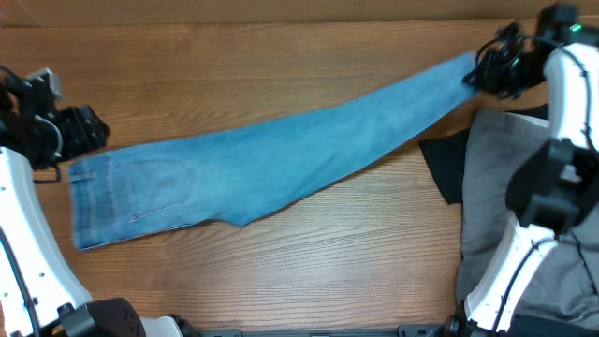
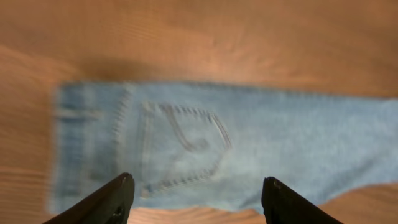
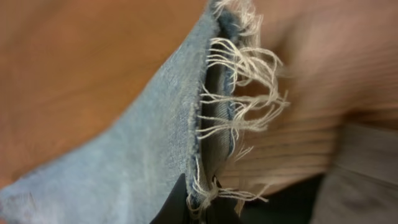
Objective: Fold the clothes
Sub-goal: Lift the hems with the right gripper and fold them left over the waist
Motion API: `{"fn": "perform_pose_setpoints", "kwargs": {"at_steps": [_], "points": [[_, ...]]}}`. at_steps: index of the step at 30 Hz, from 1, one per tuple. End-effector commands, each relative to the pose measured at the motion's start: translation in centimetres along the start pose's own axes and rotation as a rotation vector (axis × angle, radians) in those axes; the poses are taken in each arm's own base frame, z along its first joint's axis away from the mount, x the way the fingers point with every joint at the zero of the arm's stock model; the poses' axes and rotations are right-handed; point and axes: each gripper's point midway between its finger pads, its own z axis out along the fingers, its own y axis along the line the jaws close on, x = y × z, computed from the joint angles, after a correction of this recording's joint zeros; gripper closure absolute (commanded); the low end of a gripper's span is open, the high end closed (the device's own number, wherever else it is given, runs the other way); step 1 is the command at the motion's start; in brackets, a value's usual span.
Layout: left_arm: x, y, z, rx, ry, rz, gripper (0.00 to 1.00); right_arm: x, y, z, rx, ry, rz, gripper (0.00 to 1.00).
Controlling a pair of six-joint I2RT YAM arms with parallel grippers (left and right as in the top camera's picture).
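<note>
Jeans (image 1: 271, 159) laid flat on table (image 1: 281, 56), legs stretched diagonally. Frayed hem (image 3: 214, 124) pinched by right gripper (image 1: 479, 75). Left gripper (image 1: 89, 131) held spread near back pocket (image 2: 186, 146).

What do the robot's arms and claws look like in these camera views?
The left arm and right arm have smooth white shell links joined by bulky black joints, with thin black cables along them. The left claw and right claw are black. The left wrist view shows two dark, wedge-shaped fingers. A small green light glows on the right arm.
</note>
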Motion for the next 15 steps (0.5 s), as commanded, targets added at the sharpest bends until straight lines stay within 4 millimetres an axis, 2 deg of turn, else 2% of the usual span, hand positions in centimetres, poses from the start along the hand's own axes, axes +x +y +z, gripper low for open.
{"fn": "perform_pose_setpoints", "kwargs": {"at_steps": [1,4,7,8,11,15], "points": [[-1.9,-0.5,-4.2,-0.014,-0.104,-0.006,0.28,-3.3,3.5,-12.1,0.134,-0.317,-0.066,0.96],[-2.4,-0.8,-5.9,-0.019,-0.133,-0.003,0.26,-4.0,4.7,-17.1,0.164,-0.454,-0.101,0.96],[-3.1,-1.1,-6.8,-0.016,-0.167,-0.042,0.20,-3.4,6.3,-20.3,0.155,-0.518,-0.125,0.96],[-3.2,-1.2,-7.0,-0.010,-0.172,-0.042,0.20,-3.0,6.7,-20.6,0.147,-0.515,-0.128,0.96],[-3.5,-1.5,-7.4,0.003,-0.188,-0.050,0.18,-1.5,9.6,-20.1,0.067,-0.473,-0.164,0.96],[-4.0,-2.4,-8.2,0.042,-0.214,-0.037,0.18,1.3,14.7,-17.5,-0.037,-0.365,-0.232,0.96]]}}
